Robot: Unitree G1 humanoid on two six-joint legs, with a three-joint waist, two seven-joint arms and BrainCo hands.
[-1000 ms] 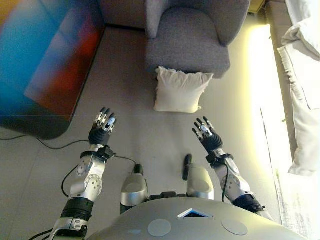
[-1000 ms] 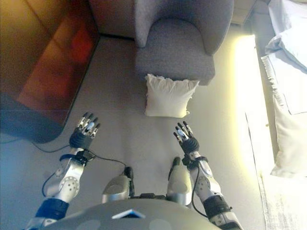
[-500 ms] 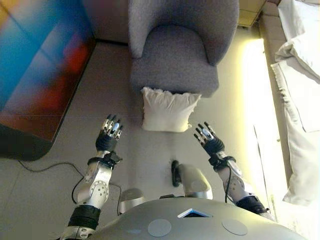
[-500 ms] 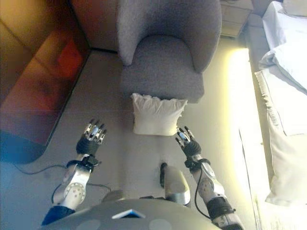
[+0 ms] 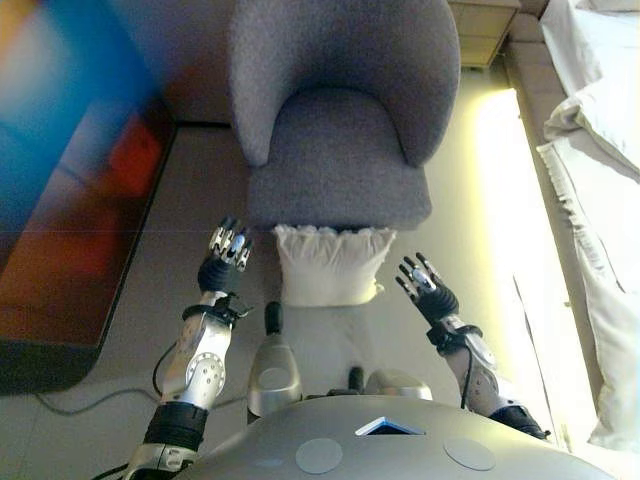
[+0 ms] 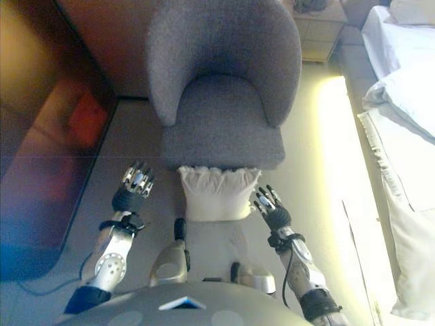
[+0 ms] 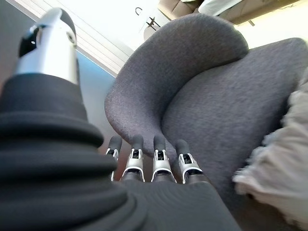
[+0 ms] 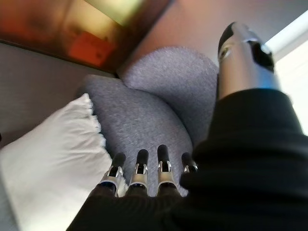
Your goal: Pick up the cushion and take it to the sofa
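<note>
1. Pale grey floor, with a white-covered bed along the right side and a dark glossy panel on the left.
2. Grey upholstered armchair straight ahead, seat facing the robot.
3. Cream cushion with frilled top edge, standing on the floor, leaning against the armchair's front.
4. Left hand just left of the cushion, fingers straight and slightly apart, holding nothing.
5. Right hand just right of the cushion, fingers spread, likewise empty.
</note>
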